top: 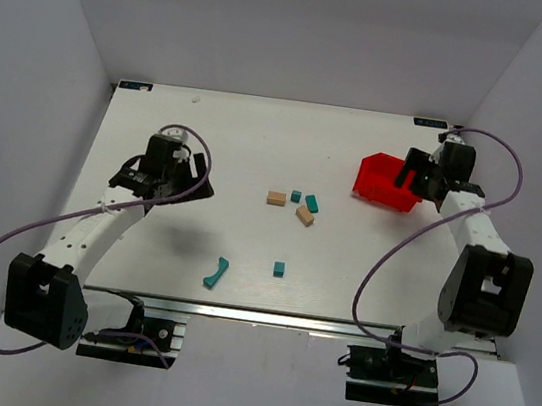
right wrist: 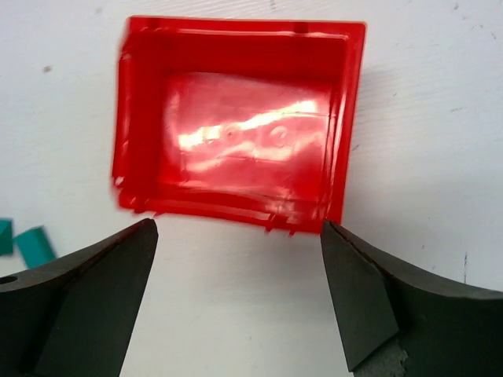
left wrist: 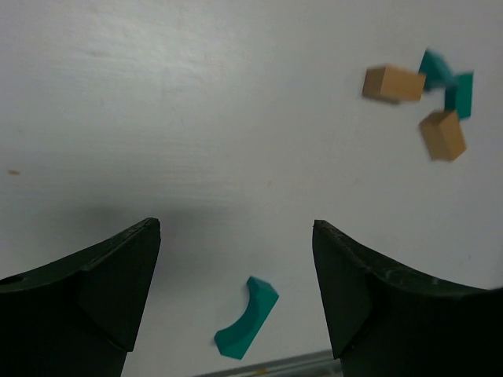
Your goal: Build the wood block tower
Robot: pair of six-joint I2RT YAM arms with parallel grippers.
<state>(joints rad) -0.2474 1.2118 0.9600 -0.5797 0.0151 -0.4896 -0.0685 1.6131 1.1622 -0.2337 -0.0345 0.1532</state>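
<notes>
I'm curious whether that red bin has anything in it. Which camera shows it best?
The right wrist view: it looks straight down into the red bin, showing its whole inside. The top external view shows it small and distant. The left wrist view misses it entirely.

Left gripper (left wrist: pixel 236 232) low in frame, dark fingers (left wrist: pixel 102 290) spread wide, nothing between them. White table (left wrist: pixel 196 102) below, soft shadow (left wrist: pixel 94 214) just past left finger. Curved teal piece (left wrist: pixel 246 318) lies flat on table, roughly mid-gap, touching neither finger. Thin metal strip (left wrist: pixel 267 366) at bottom edge, right under it.

Top right, small cluster, kinda blurry: upper tan block (left wrist: pixel 394 83), teal block (left wrist: pixel 434 67) right behind it, second teal block (left wrist: pixel 460 94) beside that, lower tan block (left wrist: pixel 442 135) just below. Touching or not, can't tell. All flat on table, nothing stacked, well apart from gripper.
</notes>
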